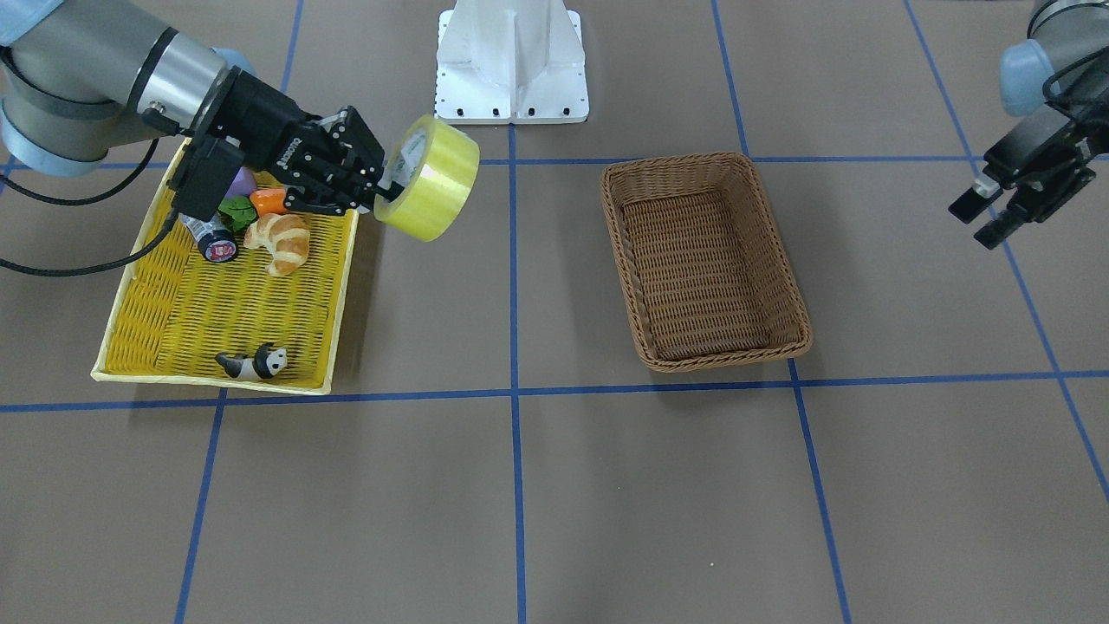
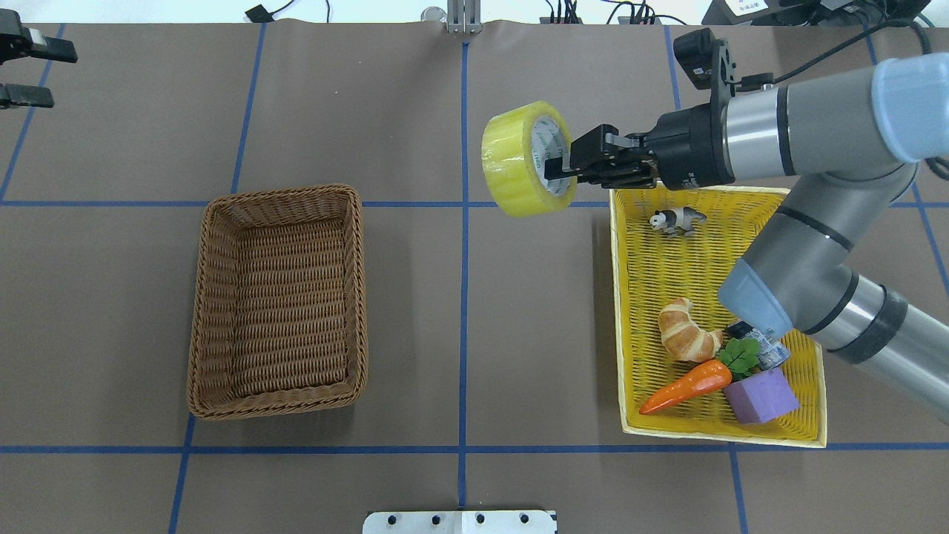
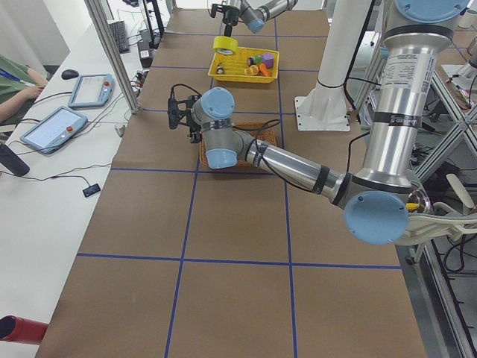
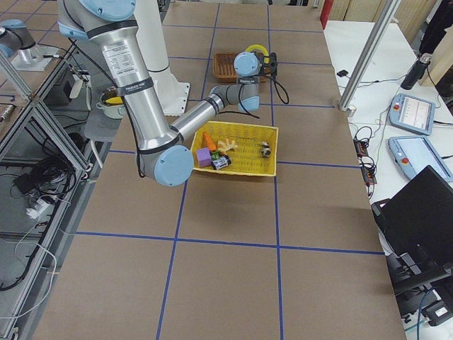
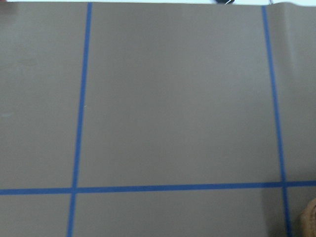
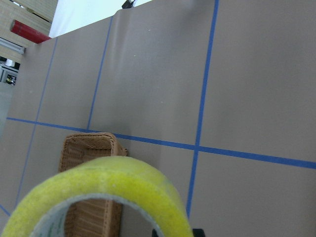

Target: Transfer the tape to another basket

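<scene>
My right gripper (image 2: pixel 557 170) is shut on the tape (image 2: pixel 519 159), a wide yellow roll with a white core, held in the air past the yellow tray's far corner. In the front-facing view the tape (image 1: pixel 433 179) hangs off the same gripper (image 1: pixel 384 191). The roll fills the bottom of the right wrist view (image 6: pixel 98 197). The brown wicker basket (image 2: pixel 215 297) stands empty at the left, well apart from the tape; it also shows in the front-facing view (image 1: pixel 784 295). My left gripper (image 2: pixel 30 70) is open and empty at the far left edge, also seen in the front-facing view (image 1: pixel 988 221).
The yellow tray (image 2: pixel 630 311) holds a croissant (image 2: pixel 686 334), a carrot (image 2: pixel 686 386), a purple block (image 2: pixel 760 395), a panda figure (image 2: pixel 676 219) and a small dark cylinder (image 1: pixel 214 243). A white robot base (image 1: pixel 511 61) stands at the table's edge.
</scene>
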Robot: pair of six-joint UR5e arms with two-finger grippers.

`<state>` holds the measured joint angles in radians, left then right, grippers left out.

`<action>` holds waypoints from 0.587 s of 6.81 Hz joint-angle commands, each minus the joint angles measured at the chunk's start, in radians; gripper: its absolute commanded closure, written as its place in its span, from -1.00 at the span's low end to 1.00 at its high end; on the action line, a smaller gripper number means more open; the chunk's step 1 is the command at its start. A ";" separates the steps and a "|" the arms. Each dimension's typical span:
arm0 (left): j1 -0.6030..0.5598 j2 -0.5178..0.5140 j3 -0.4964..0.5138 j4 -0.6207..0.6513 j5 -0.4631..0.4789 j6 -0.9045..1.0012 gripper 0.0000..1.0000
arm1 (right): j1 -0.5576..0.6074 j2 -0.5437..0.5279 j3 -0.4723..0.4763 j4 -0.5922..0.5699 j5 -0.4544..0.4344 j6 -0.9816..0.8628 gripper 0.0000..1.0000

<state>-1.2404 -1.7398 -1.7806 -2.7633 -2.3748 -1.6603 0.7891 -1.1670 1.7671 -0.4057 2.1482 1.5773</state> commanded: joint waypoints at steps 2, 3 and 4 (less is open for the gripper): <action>0.236 -0.093 0.007 -0.426 0.179 -0.465 -0.95 | -0.111 0.030 0.006 0.136 -0.087 0.096 1.00; 0.342 -0.131 0.007 -0.503 0.281 -0.563 -0.95 | -0.135 0.042 0.009 0.134 -0.087 0.125 1.00; 0.417 -0.156 -0.008 -0.518 0.369 -0.578 -0.95 | -0.146 0.047 0.011 0.134 -0.085 0.131 1.00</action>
<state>-0.9271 -1.8620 -1.7769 -3.2284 -2.1162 -2.1814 0.6610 -1.1294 1.7755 -0.2729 2.0631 1.6940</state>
